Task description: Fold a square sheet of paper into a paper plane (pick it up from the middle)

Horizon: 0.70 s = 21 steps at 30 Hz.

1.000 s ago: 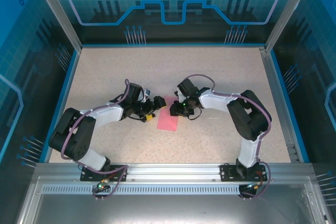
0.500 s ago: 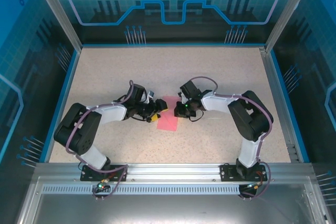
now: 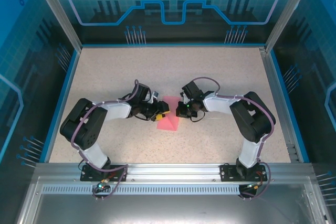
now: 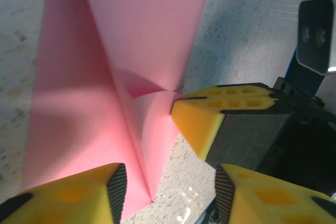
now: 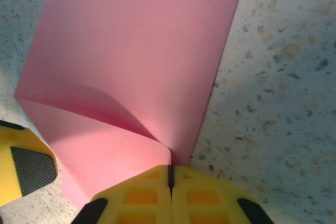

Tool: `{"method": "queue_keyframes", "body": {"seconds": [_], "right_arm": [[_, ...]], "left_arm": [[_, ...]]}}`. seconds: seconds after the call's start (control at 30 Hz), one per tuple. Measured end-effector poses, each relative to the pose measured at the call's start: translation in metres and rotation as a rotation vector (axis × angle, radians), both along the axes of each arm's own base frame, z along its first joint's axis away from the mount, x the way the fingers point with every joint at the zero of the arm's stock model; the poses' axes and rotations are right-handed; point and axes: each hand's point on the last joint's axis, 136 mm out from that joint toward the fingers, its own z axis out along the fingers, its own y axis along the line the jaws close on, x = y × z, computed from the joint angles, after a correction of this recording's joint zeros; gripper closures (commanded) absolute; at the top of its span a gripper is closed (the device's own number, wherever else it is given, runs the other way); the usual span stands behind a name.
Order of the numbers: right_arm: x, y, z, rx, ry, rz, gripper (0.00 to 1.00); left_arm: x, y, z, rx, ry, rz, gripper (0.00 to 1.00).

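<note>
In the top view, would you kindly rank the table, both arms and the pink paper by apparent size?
1. table
2. left arm and right arm, which look alike
3. pink paper

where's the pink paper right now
In the top view the square sheet of paper lies near the middle of the table, between the left gripper and the right gripper, which pinches its edge up into a fold.

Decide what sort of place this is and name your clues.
Probably a robot lab workcell: left arm and right arm bolted to a metal rail, a speckled table walled by blue panels, one pink paper sheet between them.
</note>
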Motion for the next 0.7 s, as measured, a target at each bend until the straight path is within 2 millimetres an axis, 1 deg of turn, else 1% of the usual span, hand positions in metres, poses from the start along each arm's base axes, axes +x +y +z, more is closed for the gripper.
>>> {"method": "queue_keyframes", "body": {"seconds": [0.17, 0.27, 0.37, 0.53, 0.7], "right_arm": [[0.001, -0.001, 0.0, 0.001, -0.001, -0.003, 0.95], [0.001, -0.001, 0.0, 0.001, -0.001, -0.003, 0.94], [0.001, -0.001, 0.0, 0.001, -0.001, -0.004, 0.94], [0.001, -0.002, -0.001, 0.0, -0.001, -0.004, 0.94], [0.001, -0.002, -0.001, -0.004, -0.003, -0.006, 0.94]], "left_arm": [[0.01, -0.005, 0.0, 0.003, -0.008, -0.008, 0.58], [0.01, -0.005, -0.005, 0.015, 0.014, -0.011, 0.6], [0.008, -0.004, -0.009, 0.029, 0.025, -0.021, 0.59], [0.005, 0.0, -0.014, 0.063, 0.036, -0.027, 0.54], [0.001, 0.004, -0.019, 0.088, 0.053, -0.024, 0.53]]}}
